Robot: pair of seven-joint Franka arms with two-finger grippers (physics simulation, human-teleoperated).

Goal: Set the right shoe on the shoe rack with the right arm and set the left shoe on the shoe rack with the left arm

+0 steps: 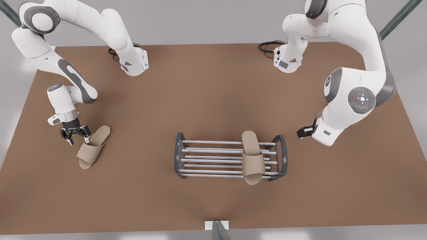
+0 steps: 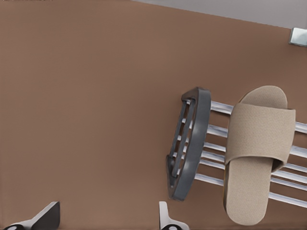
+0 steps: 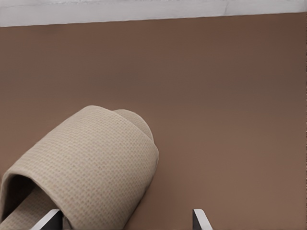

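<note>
**Station status: two arms, one rack, two slippers**

One brown table (image 1: 213,86) carries all items.

Arms: two.
- The right arm (image 1: 76,80) stands at the front view's left. It is folded at the elbow, with the wrist pointing down at the table.
- The left arm (image 1: 353,96) stands at the front view's right. It is bent over, with its large joint housing above the wrist and the wrist turned inward toward the rack.

Racks: one. The shoe rack (image 1: 180,155) stands on the table between the two tools, with its nearest arched end near the left tool and well apart from the right tool. In the left wrist view that arched end (image 2: 189,143) lies ahead of the fingertips.

Slippers: two, matching beige.
- The left shoe (image 1: 252,160) lies across the rack bars at the end nearer the left tool, sole down, with its toe overhanging the front bar.
- The right shoe (image 1: 95,145) lies flat on the table just beside the right tool. Contact cannot be told.

Tools: two.
- The right tool (image 1: 79,140) is low over the table, with its fingers spread and released. In the right wrist view one fingertip (image 3: 48,221) sits at the slipper's strap.
- The left tool (image 1: 303,132) hangs beside the rack, released, holding nothing. Its two fingertips (image 2: 45,216) stand wide apart over bare table.
</note>
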